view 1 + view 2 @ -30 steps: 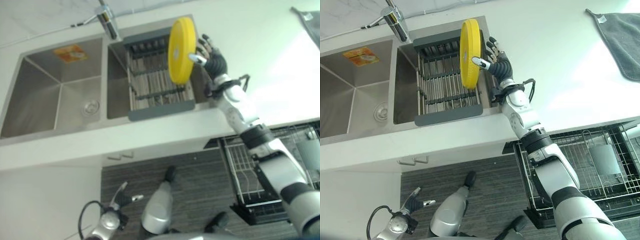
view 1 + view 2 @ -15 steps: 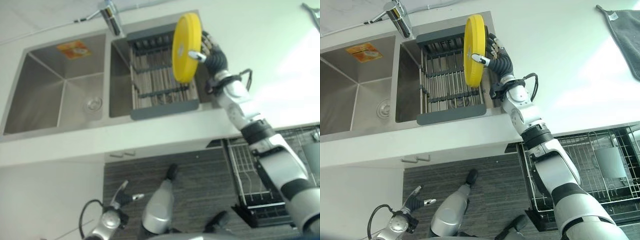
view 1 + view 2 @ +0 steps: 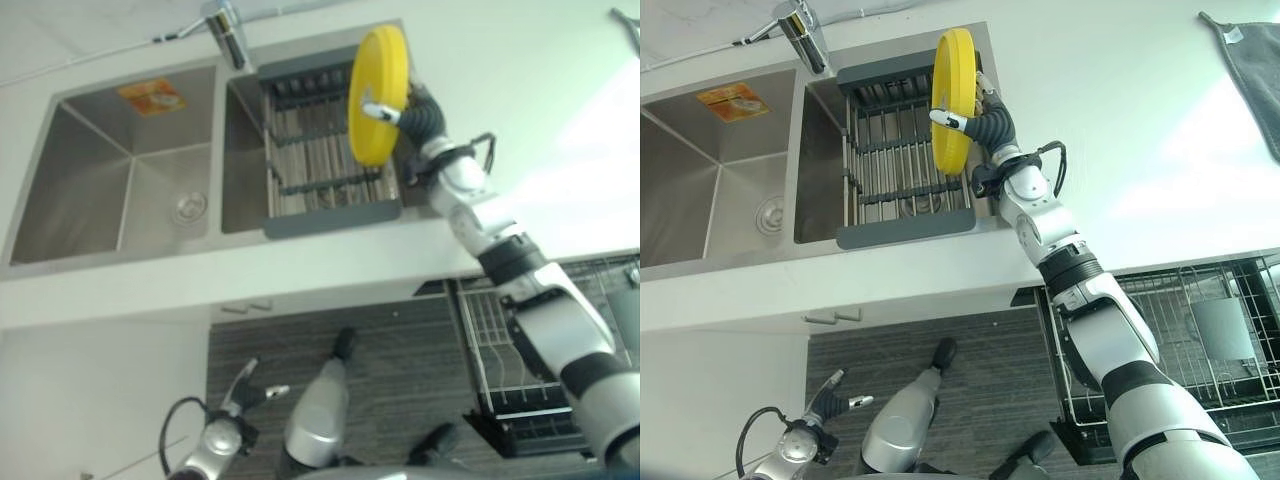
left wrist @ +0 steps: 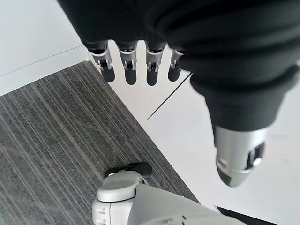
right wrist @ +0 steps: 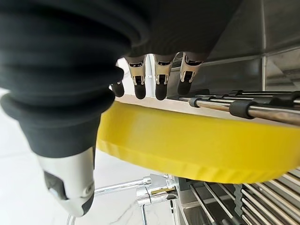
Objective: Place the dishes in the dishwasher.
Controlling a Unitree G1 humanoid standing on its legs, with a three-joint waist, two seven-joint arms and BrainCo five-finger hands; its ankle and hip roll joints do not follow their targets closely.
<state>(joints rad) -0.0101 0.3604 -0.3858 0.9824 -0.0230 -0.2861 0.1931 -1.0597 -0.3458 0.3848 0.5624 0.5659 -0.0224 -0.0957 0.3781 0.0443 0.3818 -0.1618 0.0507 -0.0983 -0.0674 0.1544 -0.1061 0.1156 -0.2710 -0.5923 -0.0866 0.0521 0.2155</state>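
A yellow plate (image 3: 377, 95) stands on edge above the right end of the grey dish rack (image 3: 902, 170) that sits in the sink's right basin. My right hand (image 3: 992, 122) is open around the yellow plate. Its thumb (image 5: 70, 180) lies across one face and its fingers (image 5: 161, 77) reach behind the other face of the plate (image 5: 197, 150). My left hand (image 3: 246, 393) hangs low over the striped grey floor, holding nothing, with its fingers (image 4: 127, 69) relaxed.
The left basin (image 3: 110, 180) has a drain, and the faucet (image 3: 228, 30) stands behind the divider. A pulled-out dishwasher rack (image 3: 1200, 350) with a grey basket is at the lower right, below the white counter (image 3: 1120, 130). A grey towel (image 3: 1252, 70) lies at the counter's far right.
The whole view has shifted slightly. My right hand has bent closer against the plate, and its thumb reaches further across the face. The plate stays over the rack's right end.
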